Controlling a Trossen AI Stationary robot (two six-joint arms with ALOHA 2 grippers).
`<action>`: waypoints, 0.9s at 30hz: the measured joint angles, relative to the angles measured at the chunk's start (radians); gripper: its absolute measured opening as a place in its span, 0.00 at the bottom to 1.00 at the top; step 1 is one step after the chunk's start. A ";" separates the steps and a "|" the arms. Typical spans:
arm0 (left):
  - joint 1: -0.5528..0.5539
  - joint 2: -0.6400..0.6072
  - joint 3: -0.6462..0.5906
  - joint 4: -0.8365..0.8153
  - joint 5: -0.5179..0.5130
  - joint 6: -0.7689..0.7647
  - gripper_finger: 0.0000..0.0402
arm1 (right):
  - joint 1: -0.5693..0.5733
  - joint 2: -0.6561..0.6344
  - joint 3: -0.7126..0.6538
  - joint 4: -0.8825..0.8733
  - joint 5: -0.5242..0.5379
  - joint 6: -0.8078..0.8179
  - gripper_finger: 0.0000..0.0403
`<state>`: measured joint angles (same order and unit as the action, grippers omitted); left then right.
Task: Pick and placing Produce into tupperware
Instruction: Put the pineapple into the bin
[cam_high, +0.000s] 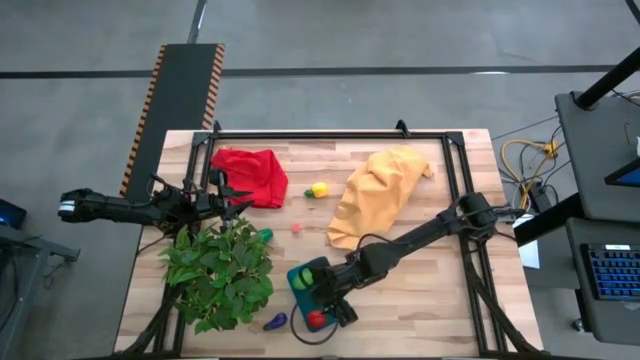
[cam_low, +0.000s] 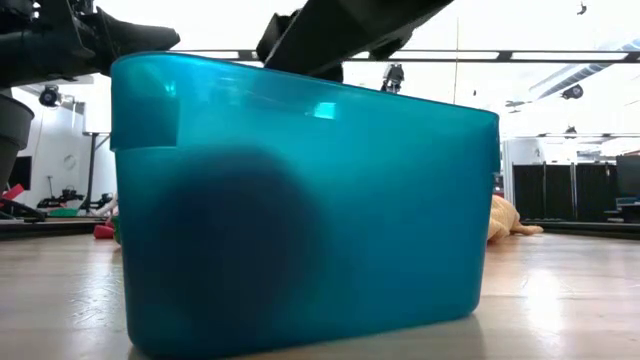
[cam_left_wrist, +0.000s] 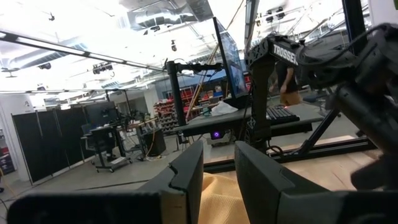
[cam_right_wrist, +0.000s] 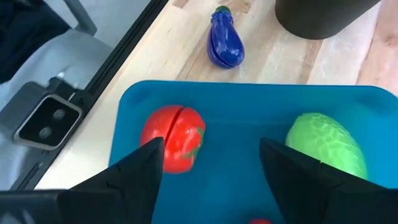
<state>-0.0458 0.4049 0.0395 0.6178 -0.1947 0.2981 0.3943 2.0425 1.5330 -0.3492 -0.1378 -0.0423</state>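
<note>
Filling the low view, the smooth translucent teal tupperware (cam_low: 300, 200) sits at lower centre of the high view, long axis running up-down. Inside lie a glossy split red tomato (cam_right_wrist: 173, 137) and a bumpy green vegetable (cam_right_wrist: 325, 144). Right gripper (cam_right_wrist: 211, 163) hovers above, fingers spread. Left gripper (cam_left_wrist: 219, 177), fingers slightly parted, waits left over the wooden table (cam_high: 420, 300). A purple eggplant (cam_high: 275, 321) lies left of the container, pointing diagonally.

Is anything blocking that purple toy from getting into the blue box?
Nothing visible does. The eggplant lies on bare wood just outside the box, apart from its rim. The right end effector hangs open over the box, above a tomato and a green piece; the plant pot stands beside the eggplant.
</note>
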 joint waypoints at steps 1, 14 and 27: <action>0.000 0.000 0.000 0.000 0.000 0.000 0.19 | 0.000 -0.010 0.000 -0.012 0.001 -0.003 0.63; 0.000 0.001 0.000 0.000 0.000 0.000 0.19 | -0.002 -0.214 0.000 -0.146 0.008 -0.004 0.61; 0.000 0.005 0.000 -0.002 0.000 0.000 0.19 | -0.002 -0.254 -0.010 -0.172 0.008 -0.003 0.60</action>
<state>-0.0457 0.4099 0.0391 0.6157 -0.1947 0.2985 0.3920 1.7889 1.5228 -0.5211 -0.1293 -0.0456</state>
